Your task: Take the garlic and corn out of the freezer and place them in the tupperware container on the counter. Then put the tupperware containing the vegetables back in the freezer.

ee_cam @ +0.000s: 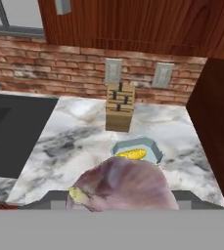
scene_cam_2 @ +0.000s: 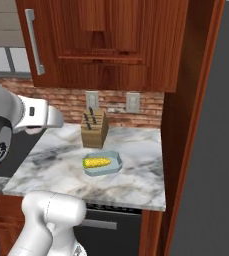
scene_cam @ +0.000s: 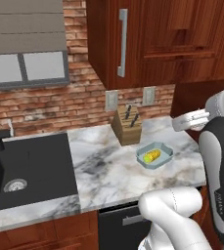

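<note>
Looking from the left base view, you see the short bright yellow corn cob lying inside the shallow pale blue translucent tupperware container on the white and grey veined marble counter, just in front of the wooden knife block. The black sink lies well off to the other side.

From the right base view, you get the same layout: the cob rests lengthwise in the tray, the block stands just behind it, and the black dishwasher front sits under the worktop.

From the hand view, you find a rounded pale purplish-white garlic bulb right at the jaws, close to the lens, with the gripper nearer still. The fingertips themselves are hidden, but the jaws look to be clamped on the bulb. Beyond the jaws and slightly ahead sits the tray with the cob in it, and further on the knife block against the brick wall.

You can judge 1 of 2 vegetables delivered. Left for you: carry the bulb over the tray, release it beside the cob, then lift the loaded tray back to the freezer.
</note>
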{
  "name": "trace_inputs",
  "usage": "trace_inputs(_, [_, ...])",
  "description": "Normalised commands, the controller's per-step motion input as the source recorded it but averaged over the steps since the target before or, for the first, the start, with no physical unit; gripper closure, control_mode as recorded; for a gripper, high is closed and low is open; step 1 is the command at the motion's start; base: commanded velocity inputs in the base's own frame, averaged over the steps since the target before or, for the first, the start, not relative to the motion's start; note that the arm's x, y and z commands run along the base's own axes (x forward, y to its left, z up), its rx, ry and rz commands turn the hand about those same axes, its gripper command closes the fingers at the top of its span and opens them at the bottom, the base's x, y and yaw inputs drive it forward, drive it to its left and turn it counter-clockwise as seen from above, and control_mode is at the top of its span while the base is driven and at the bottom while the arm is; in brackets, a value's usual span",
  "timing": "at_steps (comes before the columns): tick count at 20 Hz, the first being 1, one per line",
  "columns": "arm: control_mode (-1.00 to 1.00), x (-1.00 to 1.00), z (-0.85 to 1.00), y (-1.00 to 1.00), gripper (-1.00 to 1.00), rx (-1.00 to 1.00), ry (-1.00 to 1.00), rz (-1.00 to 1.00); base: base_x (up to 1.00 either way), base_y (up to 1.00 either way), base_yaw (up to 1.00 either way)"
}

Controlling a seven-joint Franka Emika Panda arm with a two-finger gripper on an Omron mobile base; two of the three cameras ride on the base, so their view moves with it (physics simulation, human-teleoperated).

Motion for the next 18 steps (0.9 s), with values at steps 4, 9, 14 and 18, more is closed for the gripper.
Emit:
trace_inputs(4, [1.0,0.0,0.0,0.0,1.0,0.0,0.0,0.0,0.02,0.0,-0.03])
trace_inputs(9, [1.0,0.0,0.0,0.0,1.0,0.0,0.0,0.0,-0.05,0.0,0.0])
trace_inputs(14, [1.0,0.0,0.0,0.0,1.0,0.0,0.0,0.0,0.0,0.0,0.0])
trace_inputs(18, [-1.0,0.0,-0.11,0.0,1.0,0.0,0.0,0.0,0.0,0.0,0.0])
